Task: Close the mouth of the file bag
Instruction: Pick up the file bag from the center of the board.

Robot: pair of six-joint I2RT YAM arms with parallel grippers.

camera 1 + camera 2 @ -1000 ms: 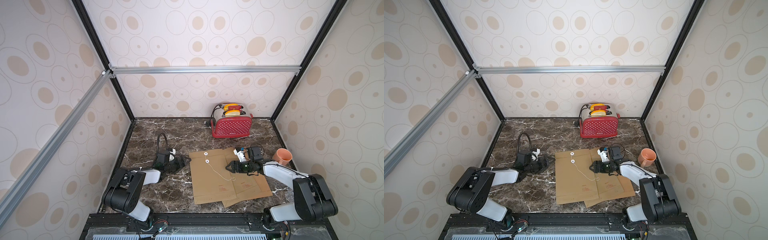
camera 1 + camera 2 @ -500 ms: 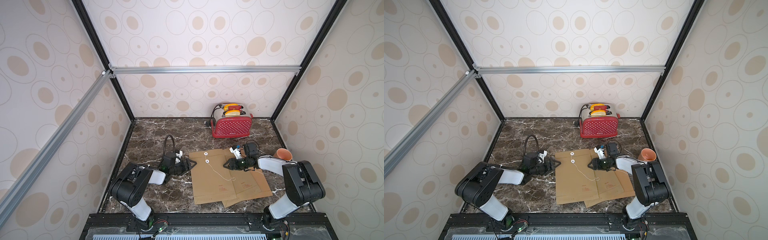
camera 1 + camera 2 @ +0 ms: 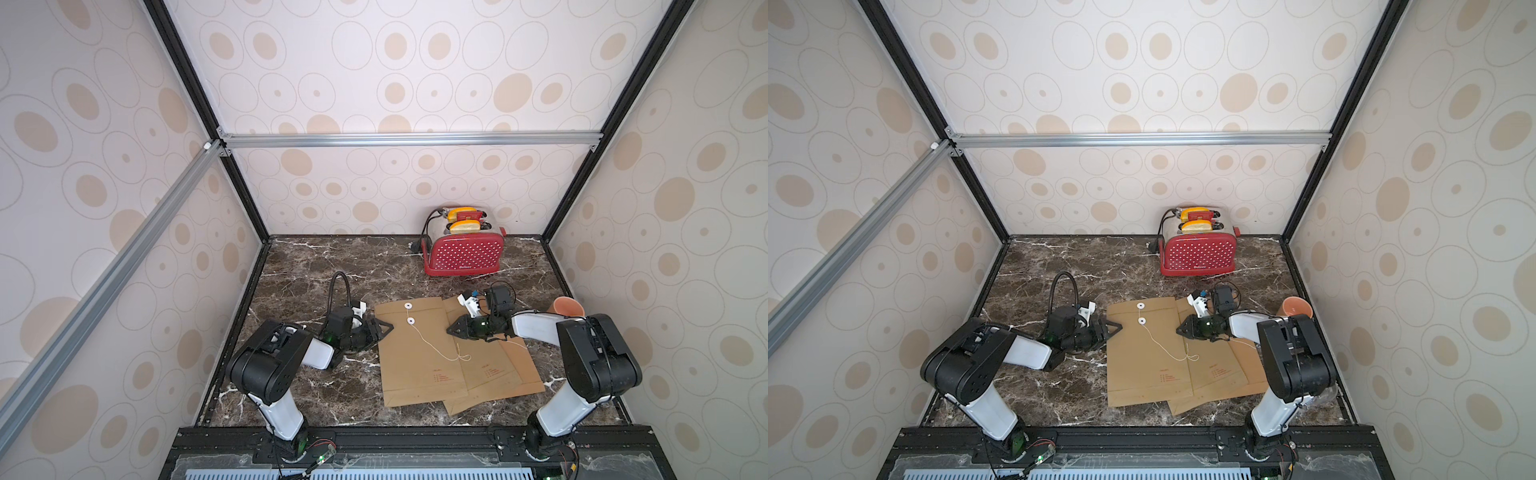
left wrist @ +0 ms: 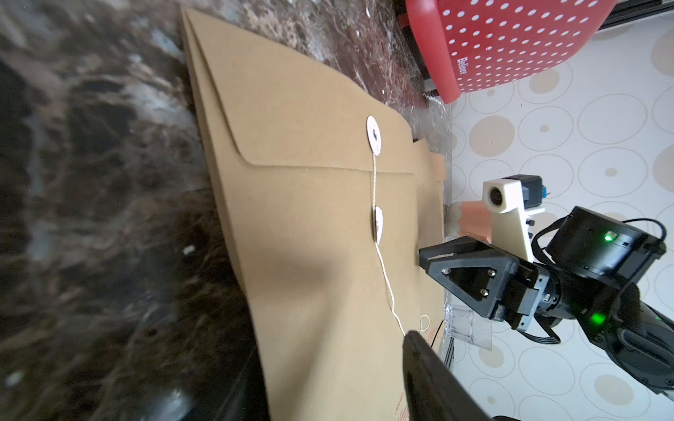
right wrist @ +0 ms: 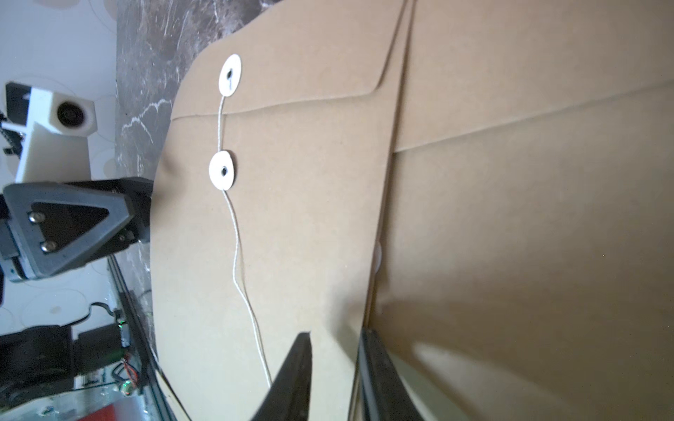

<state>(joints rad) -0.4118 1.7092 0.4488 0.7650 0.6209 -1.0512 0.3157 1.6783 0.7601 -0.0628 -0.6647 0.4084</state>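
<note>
- Currently, the brown file bag (image 3: pixel 409 368) lies flat on the dark marble counter (image 3: pixel 316 270), roughly midway between the two arms. It rests on top of two more bags (image 3: pixel 498 370), which fan out from under its right side.
- Its flap (image 4: pixel 291 120) is folded down over the mouth.
- A white string (image 3: pixel 436 353) runs from the upper button (image 3: pixel 408 306) on the flap past the lower button (image 3: pixel 411 321). From there it trails loose across the bag's face toward the near side of the counter and ends in a small curl.
- The left gripper (image 3: pixel 384 327) sits low at the bag's left edge, about level with the lower button, and in both top views its tip overlaps the paper. Both of its jaws show in the left wrist view, standing wide apart with the bag's left edge between them, so they are not closed on the edge.
- The right gripper (image 3: pixel 454 330) sits low at the bag's right edge, pointing toward the left one.
- In the right wrist view its jaws stand narrowly apart. One is over the bag's face, and the bag's right edge runs into the gap between them.
- A red polka-dot toaster (image 3: pixel 463 253) stands at the back of the counter.
- An orange cup (image 3: pixel 567 306) stands at the right side, beside the right arm.
</note>
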